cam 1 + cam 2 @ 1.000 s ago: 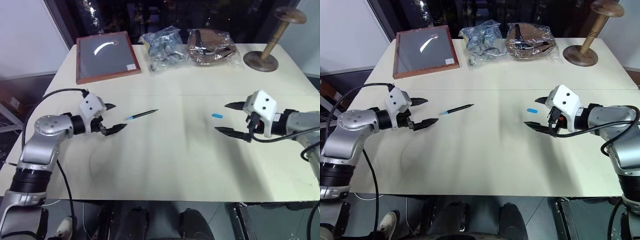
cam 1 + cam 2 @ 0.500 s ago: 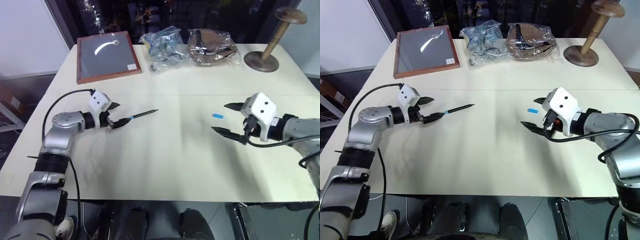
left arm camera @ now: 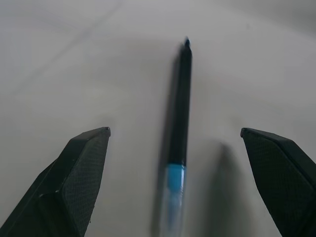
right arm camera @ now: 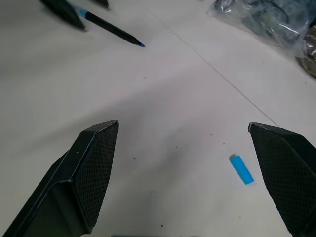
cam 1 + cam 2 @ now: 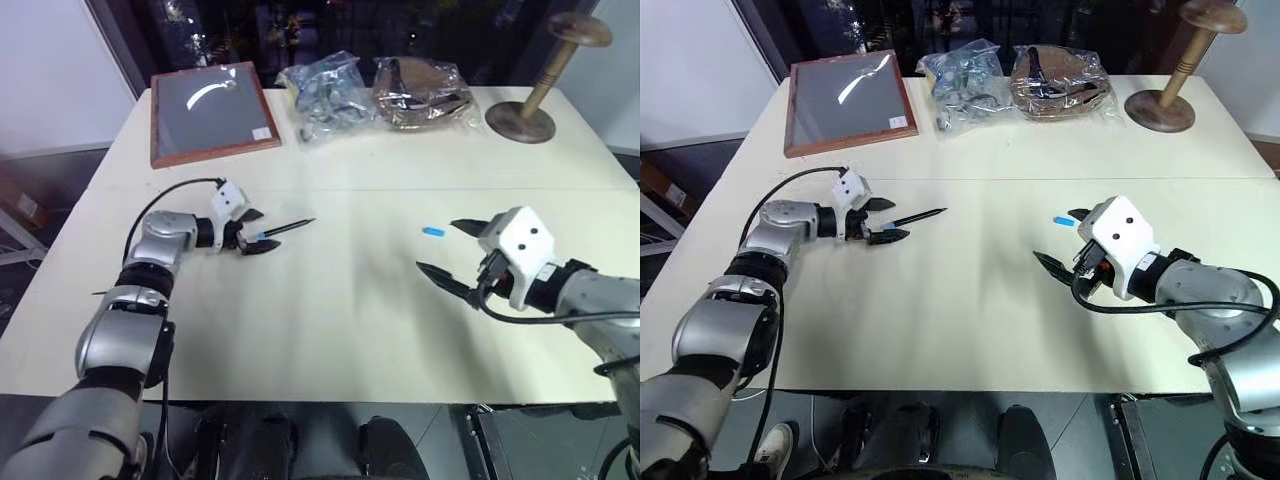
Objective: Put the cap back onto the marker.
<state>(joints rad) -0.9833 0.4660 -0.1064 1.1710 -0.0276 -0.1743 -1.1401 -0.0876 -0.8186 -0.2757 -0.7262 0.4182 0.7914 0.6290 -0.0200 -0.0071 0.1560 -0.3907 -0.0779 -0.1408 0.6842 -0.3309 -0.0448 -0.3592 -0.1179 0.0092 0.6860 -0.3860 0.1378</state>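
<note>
A: so where's the marker (image 5: 283, 230) sitting?

B: left of centre on the table (image 5: 340, 330). The left gripper (image 5: 256, 231) is gaping wide around its blue end, not pinching it.

A: and the cap (image 5: 433, 232)?

B: lying right of centre, well apart from the marker. The right gripper (image 5: 452, 257) is hovering just below it, spread wide, holding nothing.

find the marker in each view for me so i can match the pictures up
Left eye view: the marker lies left of centre on the table, its blue end at the left gripper.
Right eye view: the marker, same spot beside that gripper.
Left wrist view: the marker runs between the open fingers.
Right wrist view: the marker lies far off.
Shared landmark: the cap, alone on the table, seen from the right wrist too.
</note>
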